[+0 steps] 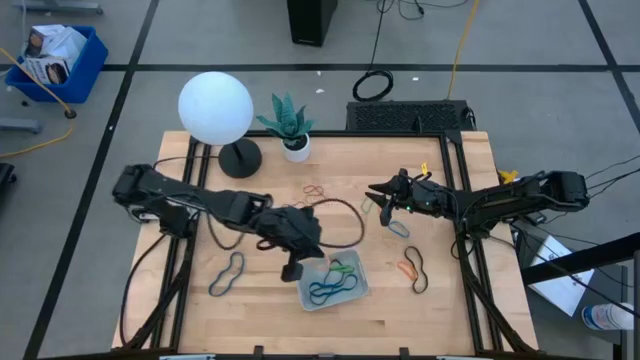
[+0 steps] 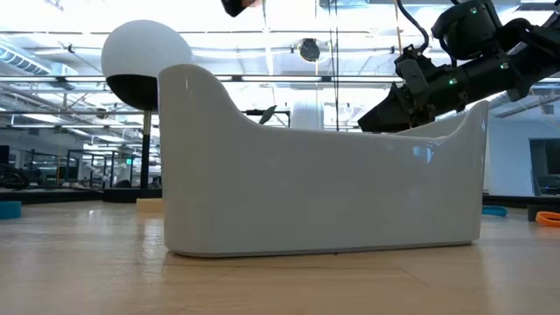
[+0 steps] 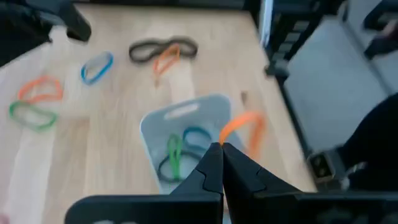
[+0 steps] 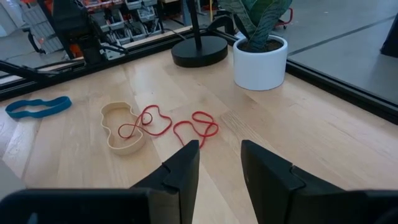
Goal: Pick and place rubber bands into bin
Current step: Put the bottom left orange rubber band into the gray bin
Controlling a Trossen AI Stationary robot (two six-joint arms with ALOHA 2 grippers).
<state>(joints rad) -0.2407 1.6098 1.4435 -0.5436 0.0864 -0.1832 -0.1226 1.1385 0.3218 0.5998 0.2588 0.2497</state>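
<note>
Rubber band, thin orange loop [image 3: 242,127], hangs pinched in the closed left pincer [image 3: 221,149] above the pale grey-blue shallow bin [image 1: 335,281] on the table. Next: open and drop it. Right pincer [image 4: 217,158] waits open.

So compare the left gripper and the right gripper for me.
The left gripper is shut on an orange rubber band above the bin; the right gripper is open and empty, over bare table near red rubber bands. Both are dark and two-fingered.
</note>
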